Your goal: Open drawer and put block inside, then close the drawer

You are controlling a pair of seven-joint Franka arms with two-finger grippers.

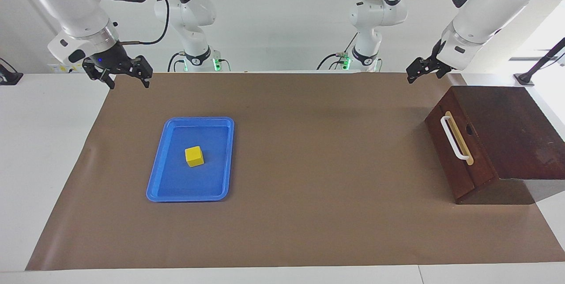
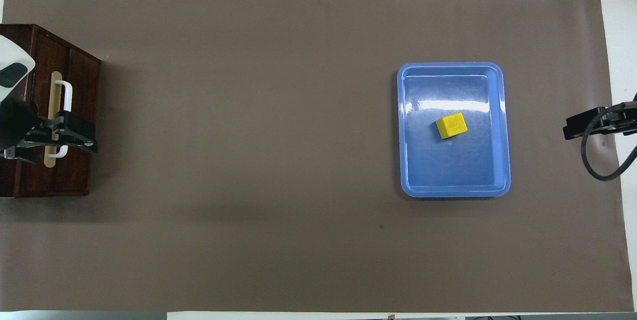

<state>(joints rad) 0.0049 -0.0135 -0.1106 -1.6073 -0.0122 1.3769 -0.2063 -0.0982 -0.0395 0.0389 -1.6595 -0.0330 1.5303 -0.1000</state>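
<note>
Block [image 1: 194, 156] first, since it's the thing that gets carried: small bright yellow cube, looks rigid and light, with flat sides that should pinch fine from above. My only worry is that the blue tray [image 1: 187, 198] it sits in looks glossy, so it may skate if it's nudged before the squeeze.

Starting at the right arm's end of the bench [image 1: 44, 164], the right gripper [image 1: 127, 76] hangs in the air over the right-hand side of the brown sheet [image 1: 309, 164]. Its fingers are spread apart and holding nothing. The tray is to the left of that, with the cube roughly mid-tray and clear of the rim. The low walls shouldn't get in the way of a top-down grab.

Bare sheet fills the middle, so nothing blocks the trip across.

At the left arm's end sits the dark wooden box [image 1: 507, 129] with the drawer [image 1: 452, 167] fully shut. The white bar handle [image 1: 454, 138] is the obvious place to grab, since it stands off the front enough to hook. I'd guess wood sliding on wood will stick a bit, and the box could slide along if the pull isn't straight.

The left gripper [image 1: 419, 72] hovers above the drawer's handle, fingers apart and empty, not touching anything.
</note>
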